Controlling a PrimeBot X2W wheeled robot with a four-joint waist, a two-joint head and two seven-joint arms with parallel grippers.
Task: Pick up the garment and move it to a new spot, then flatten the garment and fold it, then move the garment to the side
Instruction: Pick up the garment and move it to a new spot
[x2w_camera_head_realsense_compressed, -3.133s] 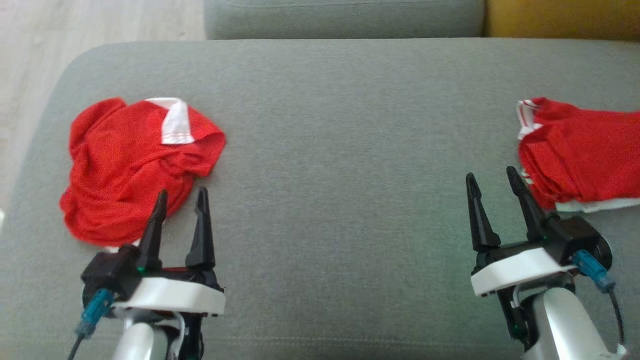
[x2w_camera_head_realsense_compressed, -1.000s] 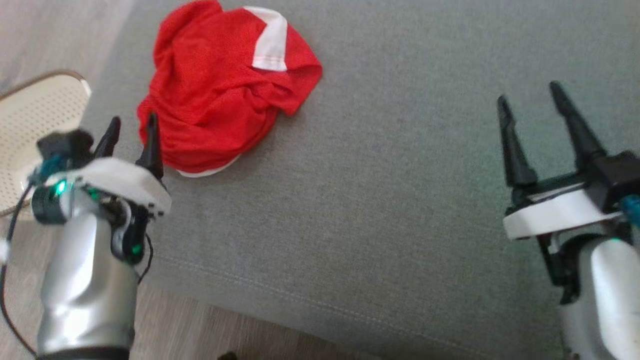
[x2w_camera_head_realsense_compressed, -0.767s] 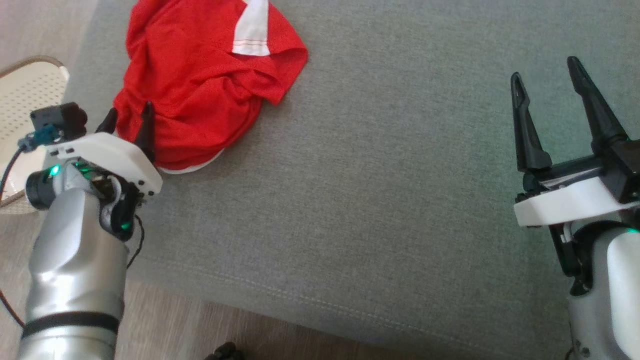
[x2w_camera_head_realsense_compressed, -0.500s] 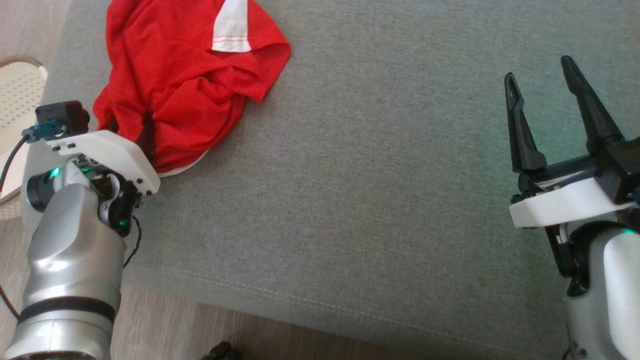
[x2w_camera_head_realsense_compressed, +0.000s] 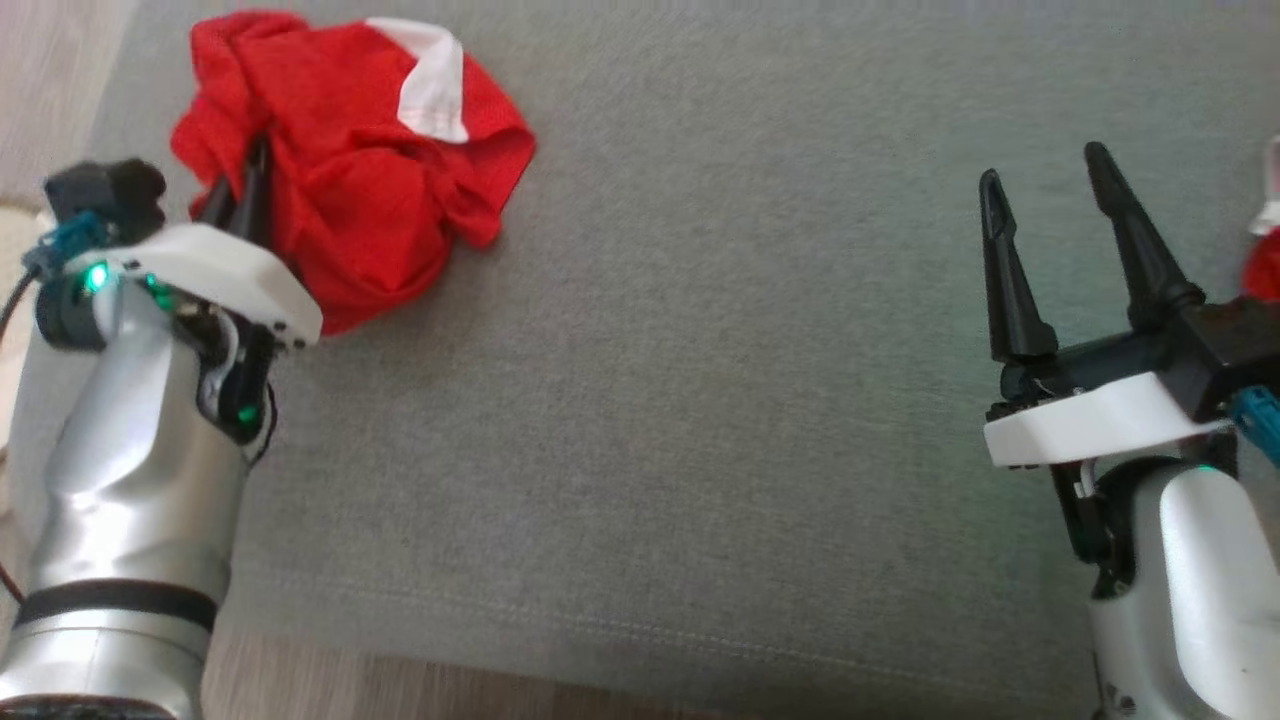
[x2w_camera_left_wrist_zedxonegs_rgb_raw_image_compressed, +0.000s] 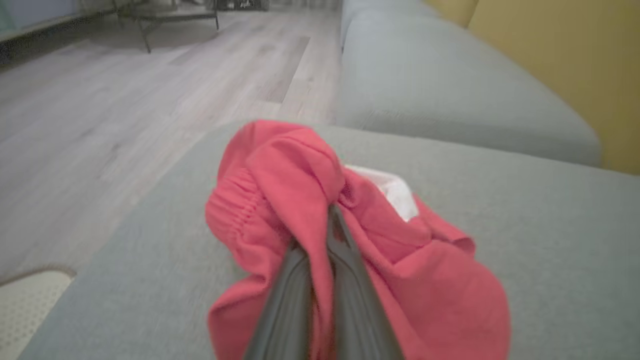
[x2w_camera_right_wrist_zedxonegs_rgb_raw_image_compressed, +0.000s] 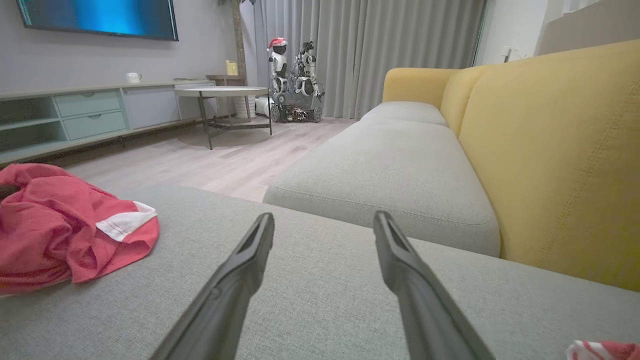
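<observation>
Your left gripper (x2w_camera_head_realsense_compressed: 248, 170) clamps a fold of the red garment (x2w_camera_head_realsense_compressed: 370, 210), bunched at the left end of the sofa cushion (x2w_camera_head_realsense_compressed: 700, 400); right gripper (x2w_camera_head_realsense_compressed: 1042, 165) spread, empty; lift clear before you carry, avoid dragging.

The garment (x2w_camera_head_realsense_compressed: 370, 200) is matt, perhaps mesh cloth; the cushion (x2w_camera_head_realsense_compressed: 700, 400) coarse-woven fabric.

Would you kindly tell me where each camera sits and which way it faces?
Head view: from the head, down onto the sofa seat; left gripper, right gripper and forearms show.
Left wrist view: from the left wrist, along its shut fingers into the red garment.
Right wrist view: from the right wrist, along its open fingers across the seat toward the curtains.
All three share the garment.
</observation>
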